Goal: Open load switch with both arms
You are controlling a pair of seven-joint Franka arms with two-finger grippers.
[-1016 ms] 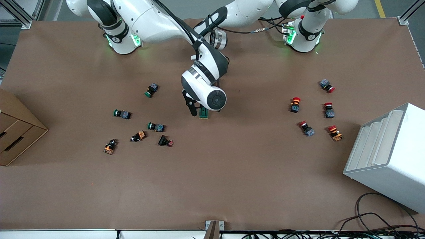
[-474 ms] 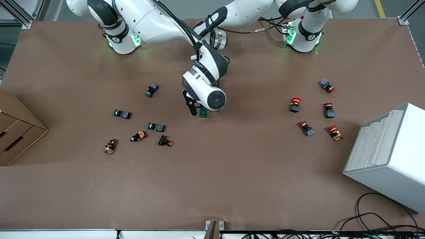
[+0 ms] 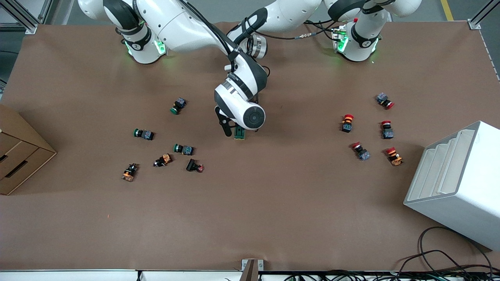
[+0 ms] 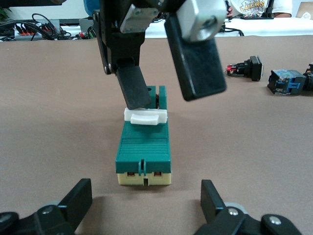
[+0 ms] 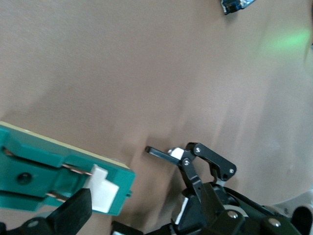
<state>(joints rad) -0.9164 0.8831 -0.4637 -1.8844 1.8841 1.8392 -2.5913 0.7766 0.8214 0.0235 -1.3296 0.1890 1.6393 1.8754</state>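
The load switch (image 3: 239,133) lies mid-table, a dark-green block (image 4: 144,147) with a white lever (image 4: 145,116) across its top. My right gripper (image 3: 234,130) is down at it and open (image 4: 171,100). One thin finger (image 4: 134,90) touches the lever's end; the other finger (image 4: 195,63) hangs apart beside the switch. The right wrist view shows the lever (image 5: 101,193) next to that finger (image 5: 73,215). My left gripper (image 4: 145,192) sits low at the switch's cream-coloured end, open wide, touching nothing. In the front view the right arm hides it.
Green and orange push buttons (image 3: 183,149) are scattered toward the right arm's end, with red push buttons (image 3: 347,123) toward the left arm's end. A white bin (image 3: 457,183) stands past the red ones and a cardboard box (image 3: 19,152) at the other end. Cables (image 3: 449,257) lie at the front edge.
The right arm's wrist has crept very slightly toward the bases. The load switch has not moved.
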